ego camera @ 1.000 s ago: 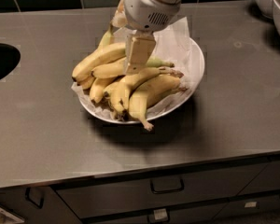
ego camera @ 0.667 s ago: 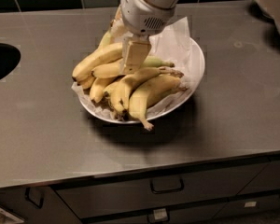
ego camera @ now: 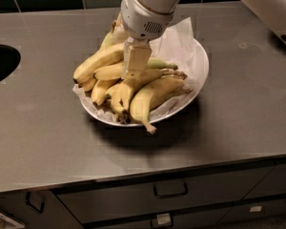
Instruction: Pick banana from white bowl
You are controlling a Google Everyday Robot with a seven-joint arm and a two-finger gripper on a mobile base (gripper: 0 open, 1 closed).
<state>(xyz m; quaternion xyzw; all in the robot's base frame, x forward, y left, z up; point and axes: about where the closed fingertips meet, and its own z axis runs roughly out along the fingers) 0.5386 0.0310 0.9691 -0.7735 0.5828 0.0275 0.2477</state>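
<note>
Over the glossy, paper-lined white bowl [ego camera: 203, 75], the claw [ego camera: 135, 67] meets the curved yellow banana [ego camera: 109, 72], grip unclear.

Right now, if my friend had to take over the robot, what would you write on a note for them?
Gripper: down in the pile of bananas, right over the middle of the long yellow banana. I cannot tell if it has hold of it.
Things: the banana lies near the top of the pile in the white bowl, which sits on the grey counter.
Done: the arm has reached the banana.
Left: get a firm hold, lift that one banana up out of the bowl, and leave the others behind.
</note>
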